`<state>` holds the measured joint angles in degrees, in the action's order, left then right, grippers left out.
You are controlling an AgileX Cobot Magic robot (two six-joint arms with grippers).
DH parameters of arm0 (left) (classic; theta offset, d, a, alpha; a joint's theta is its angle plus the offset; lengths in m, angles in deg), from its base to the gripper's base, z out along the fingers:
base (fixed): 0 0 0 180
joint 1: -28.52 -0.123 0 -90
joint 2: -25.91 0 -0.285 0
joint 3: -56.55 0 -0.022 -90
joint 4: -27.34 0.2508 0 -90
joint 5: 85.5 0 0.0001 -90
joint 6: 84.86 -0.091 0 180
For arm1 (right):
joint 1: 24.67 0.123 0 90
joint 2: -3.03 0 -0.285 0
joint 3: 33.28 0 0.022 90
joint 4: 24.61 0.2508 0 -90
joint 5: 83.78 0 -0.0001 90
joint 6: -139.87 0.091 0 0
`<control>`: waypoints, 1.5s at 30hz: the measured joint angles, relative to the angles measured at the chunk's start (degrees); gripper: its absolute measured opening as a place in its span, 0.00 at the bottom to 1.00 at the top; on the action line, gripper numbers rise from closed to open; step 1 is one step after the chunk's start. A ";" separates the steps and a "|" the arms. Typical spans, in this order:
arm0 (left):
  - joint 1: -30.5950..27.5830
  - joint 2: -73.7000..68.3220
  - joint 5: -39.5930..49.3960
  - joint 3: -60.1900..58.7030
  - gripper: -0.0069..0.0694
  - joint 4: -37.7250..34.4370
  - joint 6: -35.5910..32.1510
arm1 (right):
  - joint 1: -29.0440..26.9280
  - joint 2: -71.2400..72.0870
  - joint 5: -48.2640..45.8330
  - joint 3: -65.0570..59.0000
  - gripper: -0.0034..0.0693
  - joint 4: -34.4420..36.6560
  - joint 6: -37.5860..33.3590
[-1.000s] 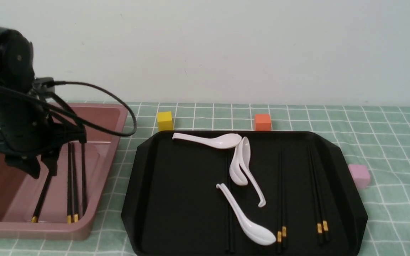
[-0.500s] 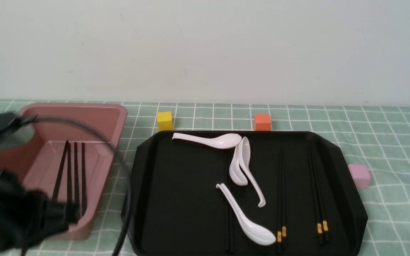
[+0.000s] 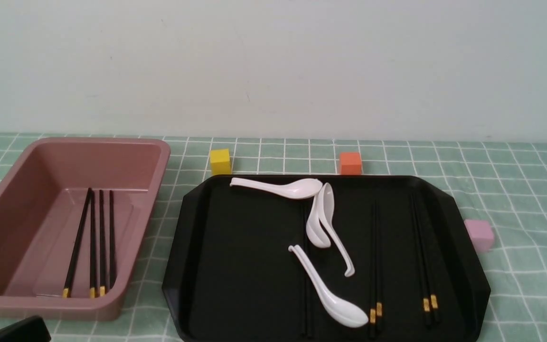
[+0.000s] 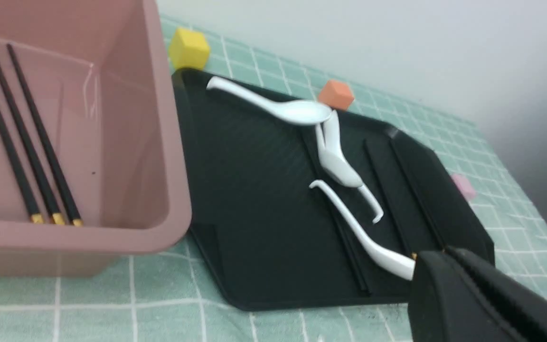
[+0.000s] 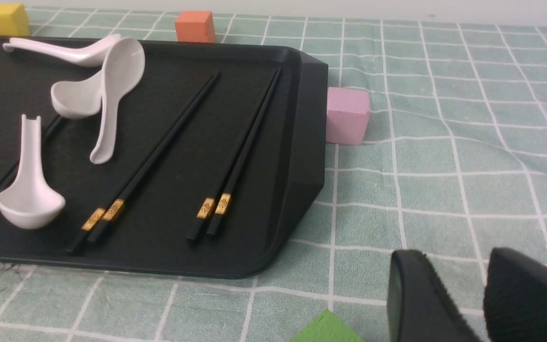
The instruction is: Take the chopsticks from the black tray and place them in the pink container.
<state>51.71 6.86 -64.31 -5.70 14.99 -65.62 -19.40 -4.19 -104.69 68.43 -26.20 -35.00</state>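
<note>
Several chopsticks [image 3: 92, 242] lie inside the pink container [image 3: 159, 156] on the left, gold bands toward me. On the black tray [image 3: 235, 266] two more pairs of chopsticks [image 3: 375, 266] [image 3: 425, 266] lie side by side at the right, and another pair [image 3: 305, 304] runs under a white spoon. My left gripper [image 4: 444, 254] is shut with nothing in it, hanging in front of the pink container. Only a black corner of that arm [image 3: 12, 330] shows in the front view. My right gripper [image 5: 456, 256] is open and empty, over the cloth, front-right of the tray.
Four white spoons [image 3: 325, 285] lie in the middle of the tray. A yellow cube [image 3: 220, 161] and an orange cube [image 3: 350, 163] stand behind it, and a small pink cube [image 3: 479, 234] beside its right edge. A green block [image 5: 328, 327] sits close to my right gripper.
My left arm has drawn back from above the pink container toward the near-left corner, almost out of the front view. A slanted chopstick now lies in the container beside the others.
</note>
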 joint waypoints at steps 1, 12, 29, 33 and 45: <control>0.00 0.17 0.00 0.00 0.07 0.00 0.00 | 0.00 0.00 0.00 0.00 0.38 0.00 0.00; 0.00 0.48 0.38 -0.10 0.07 0.10 0.00 | 0.00 0.00 0.00 0.00 0.38 0.00 0.00; -16.94 11.92 0.39 -13.30 0.07 9.62 4.66 | 0.00 0.00 0.00 0.00 0.38 0.00 0.00; -18.89 11.92 0.59 -16.33 0.07 13.12 4.73 | 0.00 0.00 0.00 0.00 0.38 0.00 0.00; -18.59 11.96 0.67 -16.67 0.08 15.73 4.73 | 0.00 0.00 0.00 0.00 0.38 0.00 0.00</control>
<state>33.12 18.82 -63.63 -22.37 30.72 -60.88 -19.40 -4.19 -104.69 68.43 -26.20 -35.00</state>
